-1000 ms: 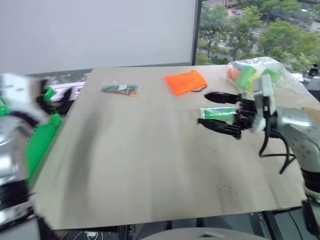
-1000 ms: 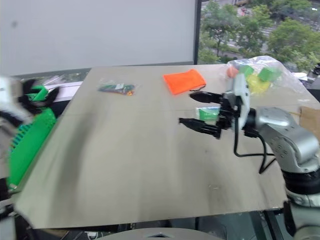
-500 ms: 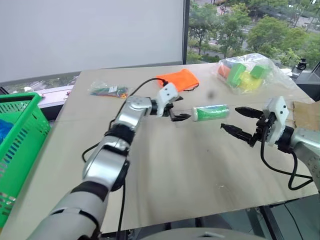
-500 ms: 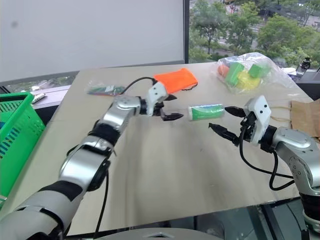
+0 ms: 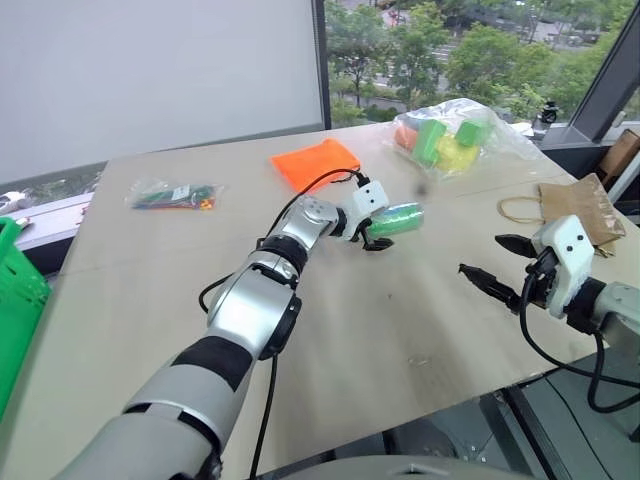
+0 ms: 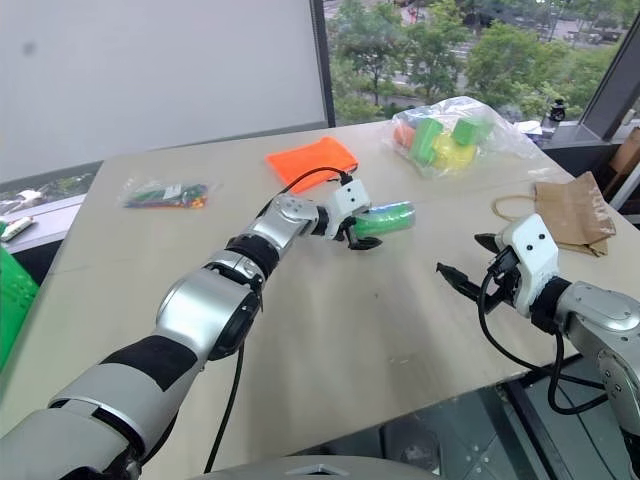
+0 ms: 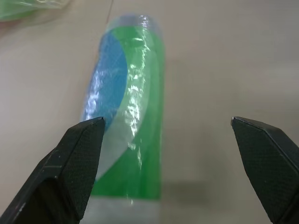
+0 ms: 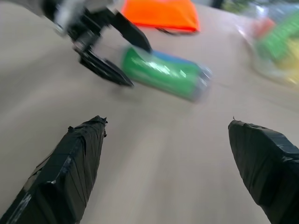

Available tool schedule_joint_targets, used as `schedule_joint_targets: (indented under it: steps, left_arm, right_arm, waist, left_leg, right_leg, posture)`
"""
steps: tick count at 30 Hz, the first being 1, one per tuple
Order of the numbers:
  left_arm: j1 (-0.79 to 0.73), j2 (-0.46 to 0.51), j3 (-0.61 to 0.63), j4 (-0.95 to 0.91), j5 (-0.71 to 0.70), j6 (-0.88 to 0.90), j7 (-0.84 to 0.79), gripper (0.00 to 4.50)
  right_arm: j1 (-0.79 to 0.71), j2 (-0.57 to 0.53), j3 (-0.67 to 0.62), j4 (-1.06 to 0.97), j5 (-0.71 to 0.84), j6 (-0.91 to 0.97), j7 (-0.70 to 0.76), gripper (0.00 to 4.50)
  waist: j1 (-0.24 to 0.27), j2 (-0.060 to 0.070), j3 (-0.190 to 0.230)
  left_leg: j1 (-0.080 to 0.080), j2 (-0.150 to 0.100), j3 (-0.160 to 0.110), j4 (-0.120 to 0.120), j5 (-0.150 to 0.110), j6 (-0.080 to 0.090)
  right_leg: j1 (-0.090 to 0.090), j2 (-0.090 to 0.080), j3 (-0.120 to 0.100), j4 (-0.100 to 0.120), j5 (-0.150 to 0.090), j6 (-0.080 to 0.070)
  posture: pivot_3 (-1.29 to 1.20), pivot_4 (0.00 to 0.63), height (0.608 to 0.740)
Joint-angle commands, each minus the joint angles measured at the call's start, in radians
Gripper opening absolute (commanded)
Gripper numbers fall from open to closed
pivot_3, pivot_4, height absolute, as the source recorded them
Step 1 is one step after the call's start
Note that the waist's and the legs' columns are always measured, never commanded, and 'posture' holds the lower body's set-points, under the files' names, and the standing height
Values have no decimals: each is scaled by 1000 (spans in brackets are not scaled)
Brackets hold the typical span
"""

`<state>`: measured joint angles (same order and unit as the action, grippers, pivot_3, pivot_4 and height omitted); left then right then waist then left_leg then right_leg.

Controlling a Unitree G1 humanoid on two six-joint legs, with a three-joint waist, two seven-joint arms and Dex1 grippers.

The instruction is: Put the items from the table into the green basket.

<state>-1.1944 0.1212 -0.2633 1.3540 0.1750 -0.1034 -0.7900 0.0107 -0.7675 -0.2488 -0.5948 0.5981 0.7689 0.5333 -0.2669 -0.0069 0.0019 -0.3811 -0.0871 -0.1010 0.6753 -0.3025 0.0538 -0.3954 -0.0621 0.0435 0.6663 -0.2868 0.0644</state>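
A green cylinder [image 5: 397,218] with a blue patch lies on its side in the middle of the table [image 5: 350,330]. My left gripper [image 5: 372,232] is open, its fingers on either side of the cylinder's near end [image 7: 128,121], closer to one finger [image 7: 79,158]. My right gripper [image 5: 482,256] hovers open and empty near the table's right edge, apart from the cylinder [image 8: 163,72]. An orange pouch [image 5: 315,162], a clear bag of coloured pieces [image 5: 450,140] and a small clear bag [image 5: 170,193] lie at the back. A part of the green basket [image 5: 15,300] shows at the far left.
A brown paper bag [image 5: 570,205] with handles lies at the table's right edge, just behind my right gripper. A window and a white wall stand behind the table.
The camera has turned right, sliding the scene left. My left arm swung from the basket across the table and set its open fingers around the cylinder. My right gripper drew back from the cylinder toward the right edge.
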Motion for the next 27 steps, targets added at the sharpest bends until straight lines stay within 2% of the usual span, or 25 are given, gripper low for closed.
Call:
schedule_joint_targets:
  steps: [1, 3, 5, 8, 10, 12, 21, 24, 27]
  left_arm:
    - [-21, -5, 7, 4, 41, 21, 60, 4449]
    - [-14, -4, 5, 8, 61, 42, 79, 4449]
    - [-9, -1, 10, 10, 73, 61, 98, 3918]
    - [-2, 3, 19, 13, 89, 93, 110, 2760]
    - [4, 7, 24, 17, 95, 136, 88, 1701]
    - [7, 10, 24, 19, 100, 166, 70, 866]
    - [24, 26, -7, 17, 156, 158, 60, 866]
    - [35, 31, -19, 20, 180, 155, 85, 1504]
    - [36, 28, -25, 22, 200, 159, 114, 2584]
  right_arm:
    - [-50, 0, -49, -40, 14, 55, -60, 4500]
    - [-63, 0, -46, -43, 16, 82, -78, 4500]
    - [-64, -1, -40, -48, 14, 89, -79, 4500]
    - [-68, 1, -39, -53, 21, 99, -79, 4500]
    - [-77, 3, -35, -52, 17, 83, -72, 4500]
    - [-93, 13, -32, -49, 24, 68, -66, 4500]
    - [-114, 18, -2, -32, 6, 50, -46, 4500]
    - [-113, 23, 3, -38, 3, 45, -42, 4500]
    - [-98, 26, -3, -50, -1, 43, -40, 4500]
  waist:
    - [-19, 0, 0]
    - [-33, 1, -1]
    - [-44, 2, -1]
    - [-50, 4, -4]
    - [-50, 6, -5]
    - [-52, 9, -9]
    - [-52, 10, -10]
    - [-52, 10, -10]
    - [-55, 10, -10]
  left_leg:
    - [0, 0, 0, 0, 0, 0]
    - [0, 0, 0, 0, 0, 0]
    - [1, 0, 0, 0, 0, 0]
    - [1, 0, 0, 0, 0, 0]
    - [2, 0, 0, 0, 0, 0]
    - [2, 0, 0, 0, 0, 1]
    - [19, 0, -1, -4, -1, 1]
    - [19, 0, -1, -4, -1, 1]
    - [19, 0, -1, -4, -1, 1]
  right_leg:
    - [0, 0, 0, 0, 0, 0]
    - [0, 0, 0, 1, 0, 0]
    - [0, 0, 0, 1, 0, 0]
    - [1, 0, 0, 1, 0, 0]
    - [2, 0, 0, 1, 0, 0]
    - [2, 0, 0, 1, 0, 0]
    - [18, 0, -1, -3, 0, 1]
    - [18, 0, -1, -3, 0, 1]
    - [18, 0, 0, -3, 0, 1]
  posture:
    - [-400, 0, 740]
    - [-400, 0, 740]
    - [-400, 0, 740]
    - [-397, 0, 740]
    - [-393, 0, 740]
    - [-390, 0, 740]
    - [-376, 0, 740]
    - [-389, 0, 740]
    - [-402, 0, 740]
